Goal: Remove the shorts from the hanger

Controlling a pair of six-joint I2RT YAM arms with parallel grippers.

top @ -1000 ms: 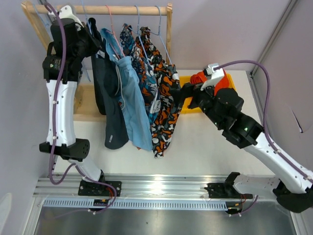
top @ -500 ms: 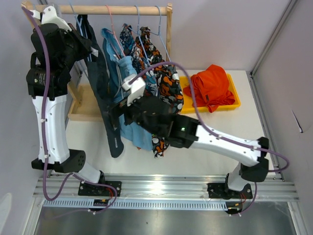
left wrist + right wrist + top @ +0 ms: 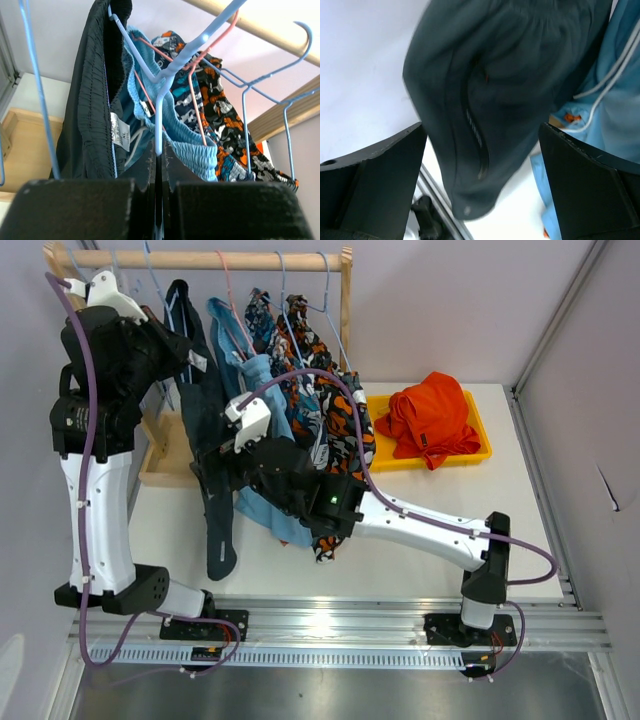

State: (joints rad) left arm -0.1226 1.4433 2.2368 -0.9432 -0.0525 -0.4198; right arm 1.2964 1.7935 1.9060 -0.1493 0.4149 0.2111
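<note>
The dark grey shorts (image 3: 207,430) hang from a light blue hanger (image 3: 159,95), left of the other pairs. My left gripper (image 3: 188,352) is raised by the rod and shut on one arm of that hanger. My right gripper (image 3: 218,468) reaches across and is open, with the dark grey shorts (image 3: 485,90) between its fingers (image 3: 375,170). The light blue shorts (image 3: 268,400), the blue-and-orange print (image 3: 300,390) and the blotch print (image 3: 345,435) hang on the wooden rod (image 3: 230,258). The orange shorts (image 3: 432,412) lie in a yellow tray (image 3: 482,445).
A wooden rack base (image 3: 160,465) sits at the back left under the rod. Spare blue hangers (image 3: 260,95) hang on the rod (image 3: 260,30). Grey walls close the left and right sides. A metal rail (image 3: 320,625) runs along the near edge.
My right arm swung from the yellow tray across to the dark grey shorts, jaws open. My left arm shifted the hanger with the dark grey shorts left, away from the other pairs.
</note>
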